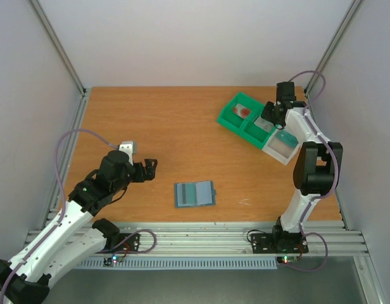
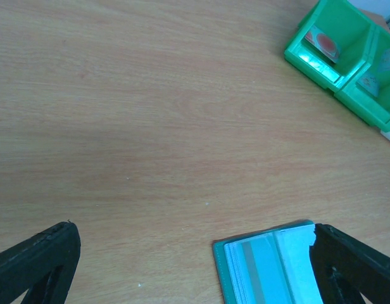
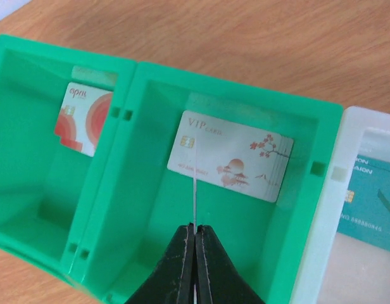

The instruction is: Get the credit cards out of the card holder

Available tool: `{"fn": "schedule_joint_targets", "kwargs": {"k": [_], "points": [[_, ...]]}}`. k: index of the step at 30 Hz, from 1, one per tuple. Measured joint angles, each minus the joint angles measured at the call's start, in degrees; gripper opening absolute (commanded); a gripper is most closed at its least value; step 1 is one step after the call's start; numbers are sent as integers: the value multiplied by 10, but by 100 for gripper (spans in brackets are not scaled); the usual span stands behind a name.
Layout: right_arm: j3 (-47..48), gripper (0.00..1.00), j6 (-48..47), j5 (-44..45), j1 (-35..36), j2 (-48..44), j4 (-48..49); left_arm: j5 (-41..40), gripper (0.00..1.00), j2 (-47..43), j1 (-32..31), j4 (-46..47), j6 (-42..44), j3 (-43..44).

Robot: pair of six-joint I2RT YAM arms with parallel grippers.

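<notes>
The card holder [image 1: 195,194] lies open and flat near the table's front edge, slate-blue, with a teal card [image 1: 200,193] showing in it. In the left wrist view the card holder [image 2: 271,266] sits at the lower right, partly behind one finger [image 2: 353,266]. My left gripper [image 1: 149,168] is open, raised and just left of the holder, with nothing in it [image 2: 194,237]. My right gripper [image 3: 195,227] is shut on a thin white card [image 3: 194,183], seen edge-on. It hangs over the middle compartment of the green bin [image 3: 141,158], where a stack of white VIP cards [image 3: 236,155] lies.
The green bin [image 1: 228,118] stands at the back right with a white bin [image 1: 278,154] joined to it. A reddish card [image 3: 84,117] lies in its left compartment and a teal card [image 3: 372,202] in the white bin. The frame's posts stand at the table corners.
</notes>
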Motion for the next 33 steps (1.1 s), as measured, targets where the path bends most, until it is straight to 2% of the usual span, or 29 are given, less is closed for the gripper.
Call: {"fn": "schedule_joint_targets", "kwargs": {"k": [9, 15, 23, 33], "points": [[-39, 1, 7, -105, -61, 36, 85, 33, 99, 0, 0, 22, -27, -11], [-38, 1, 14, -162, -69, 73, 125, 50, 99, 0, 0, 33, -65, -36], [-28, 1, 30, -201, -75, 94, 151, 54, 99, 0, 0, 48, -89, -40], [-22, 5, 36, -206, -88, 105, 152, 54, 99, 8, 0, 63, -98, -40]]}}
